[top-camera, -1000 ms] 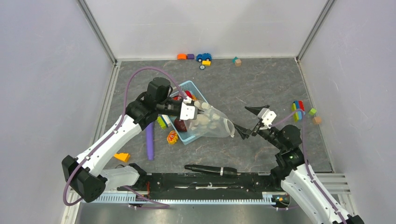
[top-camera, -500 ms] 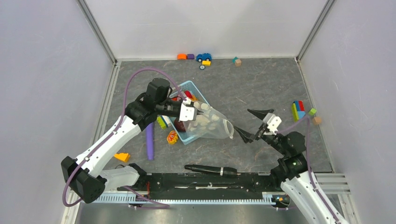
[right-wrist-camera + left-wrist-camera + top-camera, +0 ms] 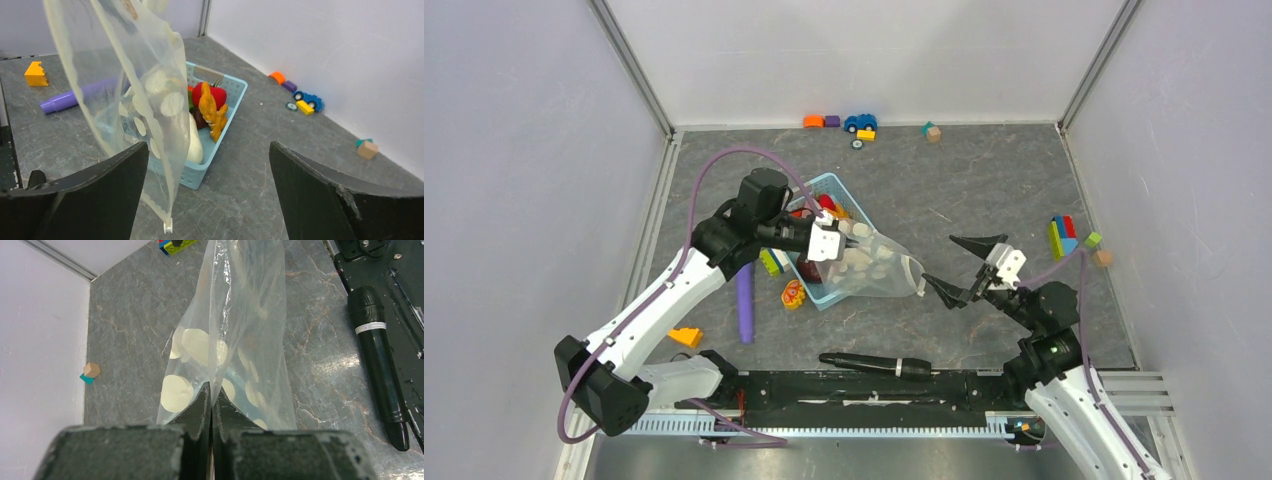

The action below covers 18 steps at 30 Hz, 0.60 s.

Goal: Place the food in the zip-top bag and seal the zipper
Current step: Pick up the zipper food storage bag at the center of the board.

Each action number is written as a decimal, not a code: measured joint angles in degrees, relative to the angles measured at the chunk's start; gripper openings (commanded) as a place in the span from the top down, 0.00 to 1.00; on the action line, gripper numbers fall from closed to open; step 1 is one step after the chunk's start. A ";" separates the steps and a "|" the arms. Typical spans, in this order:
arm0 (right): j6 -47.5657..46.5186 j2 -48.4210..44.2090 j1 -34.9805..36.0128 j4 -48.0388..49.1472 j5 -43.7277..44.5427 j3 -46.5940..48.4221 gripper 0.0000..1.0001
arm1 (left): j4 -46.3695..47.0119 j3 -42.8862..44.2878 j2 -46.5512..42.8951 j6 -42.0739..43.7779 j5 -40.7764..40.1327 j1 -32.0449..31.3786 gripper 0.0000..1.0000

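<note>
**Bag held ready, food waiting in the basket**

The left gripper [image 3: 826, 240], jaws clamped on an edge of the zip-top bag [image 3: 879, 265], hangs it over the light-blue basket [image 3: 235, 82], where the red apple [image 3: 207, 93] and white oblong [image 3: 195, 142] lie. At the bag's 3 o'clock, the right gripper [image 3: 944, 265] stands empty, jaws wide apart. Loading looks barely begun; the right arm likely must next catch the free edge and open the mouth.
</note>
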 measured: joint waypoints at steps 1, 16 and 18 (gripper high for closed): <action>0.20 1.18 0.00 0.57 -0.11 -0.02 0.06 | -0.20 0.00 -0.07 0.07 0.02 0.00 0.98; 8.37 16.02 0.00 16.87 -11.23 -4.07 0.51 | -0.55 -0.74 -0.96 0.22 1.66 0.00 0.98; 9.75 17.25 0.00 19.32 -12.85 -4.83 0.66 | -0.50 -0.74 -0.94 0.22 1.88 0.00 0.98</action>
